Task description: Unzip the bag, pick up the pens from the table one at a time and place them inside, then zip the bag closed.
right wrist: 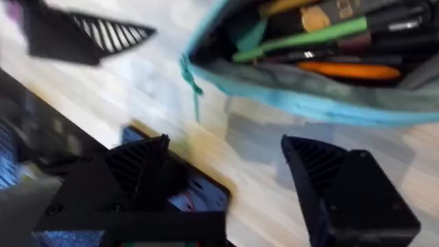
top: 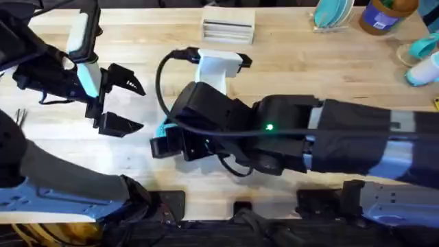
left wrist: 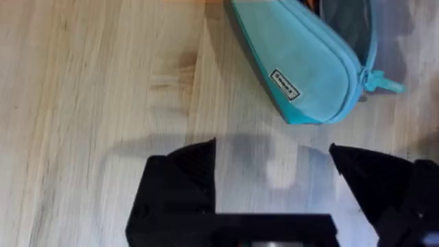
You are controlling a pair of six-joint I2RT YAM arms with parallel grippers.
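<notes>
the right pincer (right wrist: 226, 171) is held open and empty just beside the open end of the bag (right wrist: 309, 103), where the zipper pull (right wrist: 194, 86) hangs, probably so the pull can be caught for closing. the left pincer (top: 122, 101) is also spread open and empty, near the same end of the bag, likely to steady the fabric against the pull. the bag is unzipped, and the pens (right wrist: 309, 38) are seen lying inside among other items, a green one uppermost. the bag rests on the table (top: 288, 65) near the middle, closer to the front edge, mostly covered by the right arm.
</notes>
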